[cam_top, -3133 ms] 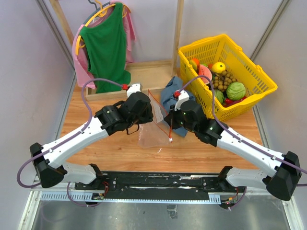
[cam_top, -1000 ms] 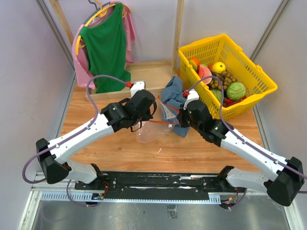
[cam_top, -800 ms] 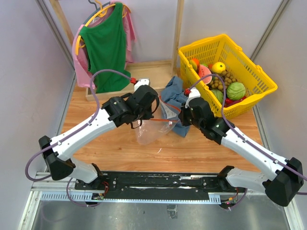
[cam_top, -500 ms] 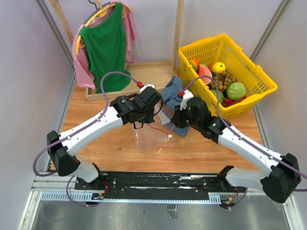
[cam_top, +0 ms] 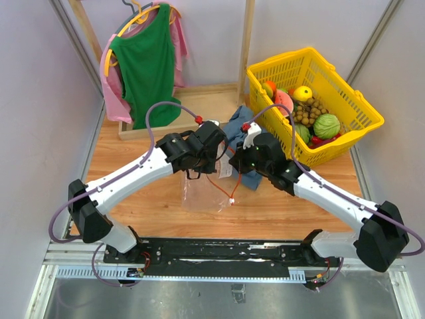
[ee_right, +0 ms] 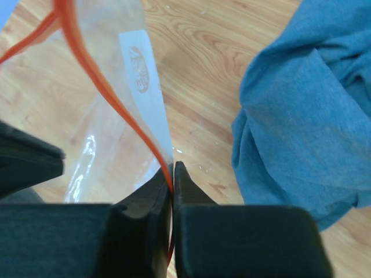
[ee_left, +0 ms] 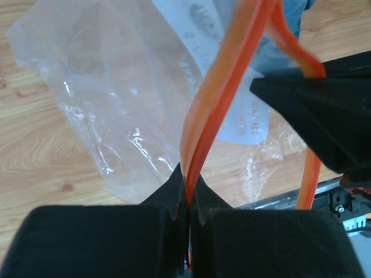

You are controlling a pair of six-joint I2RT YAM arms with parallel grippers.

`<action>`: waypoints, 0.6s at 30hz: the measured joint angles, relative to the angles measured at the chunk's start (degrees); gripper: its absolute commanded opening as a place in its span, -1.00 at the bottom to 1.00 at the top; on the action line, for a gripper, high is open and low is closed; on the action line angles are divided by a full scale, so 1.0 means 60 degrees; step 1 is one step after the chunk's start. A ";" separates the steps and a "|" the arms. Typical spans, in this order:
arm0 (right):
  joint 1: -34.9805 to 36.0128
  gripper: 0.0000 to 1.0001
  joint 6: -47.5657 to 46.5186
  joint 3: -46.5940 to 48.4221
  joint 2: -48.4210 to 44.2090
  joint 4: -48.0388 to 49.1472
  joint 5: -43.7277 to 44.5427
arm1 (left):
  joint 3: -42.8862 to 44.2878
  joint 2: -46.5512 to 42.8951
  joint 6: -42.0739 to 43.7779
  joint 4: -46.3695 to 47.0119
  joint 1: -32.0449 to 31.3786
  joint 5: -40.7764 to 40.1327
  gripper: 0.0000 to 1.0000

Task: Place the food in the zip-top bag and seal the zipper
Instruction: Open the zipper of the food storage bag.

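The clear zip-top bag (cam_top: 202, 193) hangs between both arms above the wooden table, its bottom resting on the boards. My left gripper (cam_top: 214, 161) is shut on the orange zipper (ee_left: 215, 113), which rises out of its jaws (ee_left: 188, 174). Close to its right, my right gripper (cam_top: 234, 164) is also shut on the zipper (ee_right: 110, 98) at the bag's edge (ee_right: 173, 168). The zipper (cam_top: 222, 188) droops in a loop below both grippers. The bag (ee_left: 110, 87) looks empty. The food (cam_top: 326, 125), a green cabbage among other toy pieces, lies in the yellow basket at the back right.
The yellow lattice basket (cam_top: 362, 106) stands at the back right. A crumpled blue cloth (cam_top: 240, 133) lies just behind the grippers, right of the bag (ee_right: 301, 116). Green and pink garments (cam_top: 147, 66) hang on a wooden rack at the back left.
Both grippers have come closer together over the table's middle. The zipper, stretched level between them a second ago, now sags, and the bag hangs lower and nearer the front.
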 measured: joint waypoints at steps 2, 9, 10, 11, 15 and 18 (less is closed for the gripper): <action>-0.0022 -0.98 0.0062 0.0000 0.0091 -0.0153 0.0321 | 0.0000 -0.0033 0.0000 -0.0066 0.0000 -0.0095 -0.99; -0.0466 -0.98 0.0193 0.0091 0.0208 -0.1009 0.1122 | -0.0004 -0.0423 0.0047 -0.0346 0.0007 -0.0539 -0.99; -0.0484 -0.98 0.0200 0.0095 0.0208 -0.1071 0.1158 | -0.0004 -0.0466 0.0069 -0.0350 0.0011 -0.0583 -0.99; -0.0517 -0.98 0.0204 0.0095 0.0208 -0.1140 0.1162 | -0.0004 -0.0488 0.0076 -0.0361 0.0022 -0.0616 -0.99; -0.0849 -0.96 0.0240 0.0098 0.0211 -0.1253 0.1049 | -0.0007 -0.0506 0.0142 -0.0386 0.0208 -0.0674 -0.99; -0.1045 -0.75 0.0135 0.0146 0.0200 -0.1246 0.0707 | -0.0080 -0.0521 0.0142 -0.0299 0.0317 -0.0670 -0.99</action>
